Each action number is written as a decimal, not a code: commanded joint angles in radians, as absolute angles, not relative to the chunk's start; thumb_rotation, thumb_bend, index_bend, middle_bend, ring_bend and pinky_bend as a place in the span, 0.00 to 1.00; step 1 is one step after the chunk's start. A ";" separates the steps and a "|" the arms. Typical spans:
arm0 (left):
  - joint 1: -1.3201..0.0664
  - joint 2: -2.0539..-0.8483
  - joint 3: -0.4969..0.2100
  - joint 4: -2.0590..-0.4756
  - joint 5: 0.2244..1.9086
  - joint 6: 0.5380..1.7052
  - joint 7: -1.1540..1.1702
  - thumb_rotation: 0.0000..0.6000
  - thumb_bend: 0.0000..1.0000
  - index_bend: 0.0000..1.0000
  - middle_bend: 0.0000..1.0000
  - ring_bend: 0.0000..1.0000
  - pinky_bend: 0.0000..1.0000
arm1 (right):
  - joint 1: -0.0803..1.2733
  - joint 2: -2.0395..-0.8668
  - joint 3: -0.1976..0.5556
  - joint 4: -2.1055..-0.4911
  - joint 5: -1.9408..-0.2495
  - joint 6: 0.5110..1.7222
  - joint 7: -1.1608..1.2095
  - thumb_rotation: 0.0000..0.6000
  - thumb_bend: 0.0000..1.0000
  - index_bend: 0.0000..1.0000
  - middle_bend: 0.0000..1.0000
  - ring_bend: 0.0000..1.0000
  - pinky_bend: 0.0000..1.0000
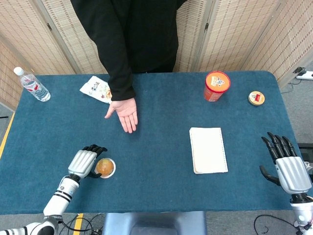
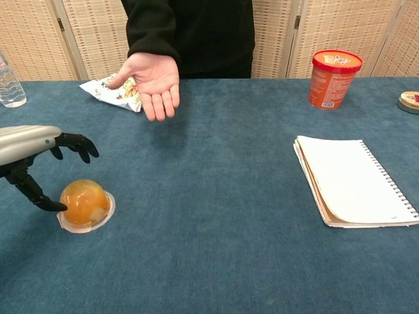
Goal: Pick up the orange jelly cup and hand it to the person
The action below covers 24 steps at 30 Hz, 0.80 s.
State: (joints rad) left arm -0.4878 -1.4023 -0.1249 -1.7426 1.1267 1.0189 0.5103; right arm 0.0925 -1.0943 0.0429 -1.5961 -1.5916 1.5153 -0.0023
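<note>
The orange jelly cup [image 1: 105,167] [image 2: 84,204] sits dome-up on the blue table near its front left. My left hand [image 1: 86,162] [image 2: 40,160] hovers just left of the cup with fingers apart; its thumb tip touches or nearly touches the cup's left side, and nothing is held. The person's open palm [image 1: 124,113] [image 2: 152,81] is held out face-up above the table, behind the cup. At the front right edge my right hand [image 1: 287,168] hovers open, far from the cup and outside the chest view.
A spiral notebook [image 1: 208,150] [image 2: 353,181] lies right of centre. A red tub [image 1: 216,85] [image 2: 334,78] and a small round tin [image 1: 256,98] stand at the back right. A snack packet [image 1: 96,88] lies behind the palm; a water bottle [image 1: 32,84] is at the far left.
</note>
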 commanded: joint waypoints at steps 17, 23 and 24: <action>-0.520 -1.439 -0.089 -1.696 1.112 1.020 0.448 1.00 0.11 0.35 0.41 0.31 0.49 | 0.073 -1.097 0.046 -1.601 -1.596 1.553 -0.011 1.00 0.25 0.02 0.00 0.00 0.00; -0.529 -1.461 -0.079 -1.674 1.120 1.014 0.427 1.00 0.11 0.37 0.42 0.32 0.51 | 0.073 -1.098 0.043 -1.602 -1.603 1.552 -0.017 1.00 0.25 0.02 0.00 0.00 0.00; -0.530 -1.465 -0.079 -1.671 1.121 1.014 0.425 1.00 0.11 0.38 0.43 0.32 0.51 | 0.073 -1.098 0.043 -1.602 -1.604 1.553 -0.017 1.00 0.25 0.02 0.00 0.00 0.00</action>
